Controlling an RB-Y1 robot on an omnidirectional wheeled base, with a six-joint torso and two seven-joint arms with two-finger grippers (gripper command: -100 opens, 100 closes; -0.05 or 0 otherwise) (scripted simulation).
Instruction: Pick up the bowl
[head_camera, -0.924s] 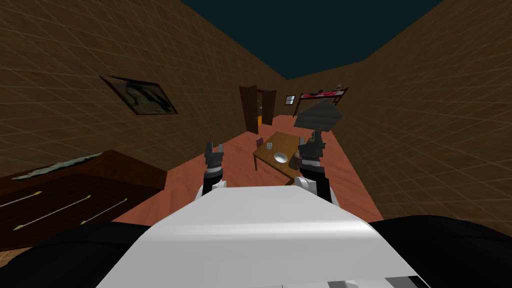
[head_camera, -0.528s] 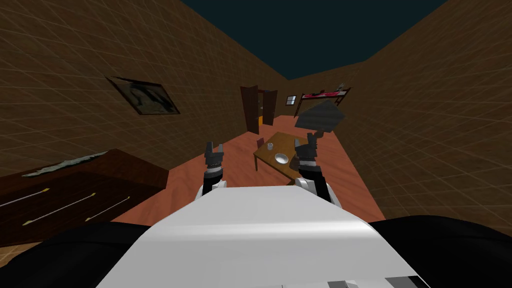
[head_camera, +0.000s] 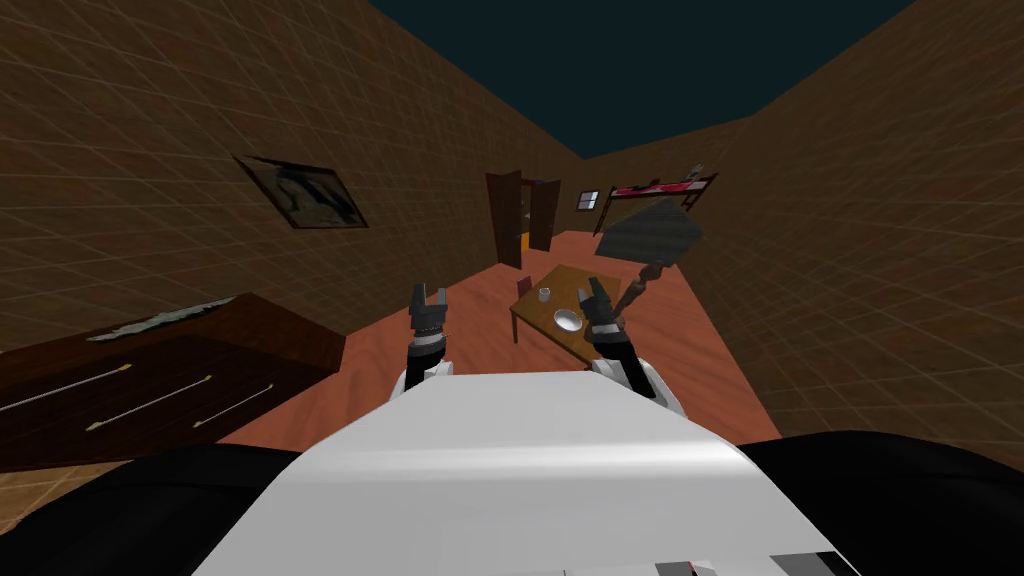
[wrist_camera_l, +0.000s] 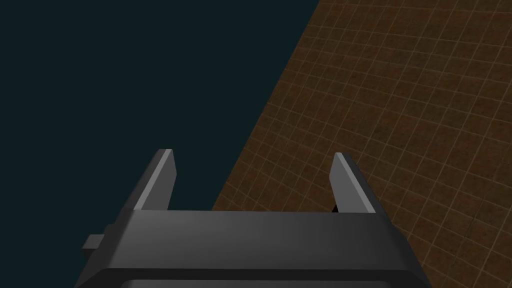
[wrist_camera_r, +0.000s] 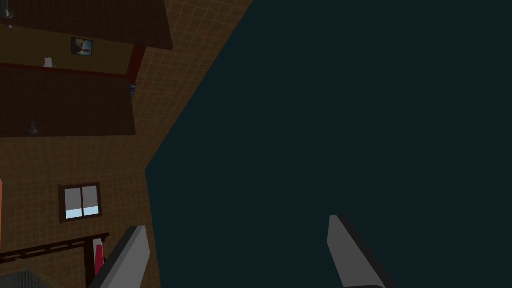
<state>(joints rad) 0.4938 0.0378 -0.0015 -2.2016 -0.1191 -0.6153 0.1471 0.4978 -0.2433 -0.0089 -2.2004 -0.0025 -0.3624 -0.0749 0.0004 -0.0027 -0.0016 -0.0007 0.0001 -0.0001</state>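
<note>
A brown table (head_camera: 572, 284) is carrying a pale bowl (head_camera: 567, 320); a small cup (head_camera: 544, 294) is sitting just beyond the bowl; a dark red thing (head_camera: 524, 286) is standing farther beyond the bowl.

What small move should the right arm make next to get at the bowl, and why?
Probably pitch the right gripper downward toward the bowl. Its jaws stand open but point up at the ceiling, while the bowl sits on the table close beside it in the head view.
</note>
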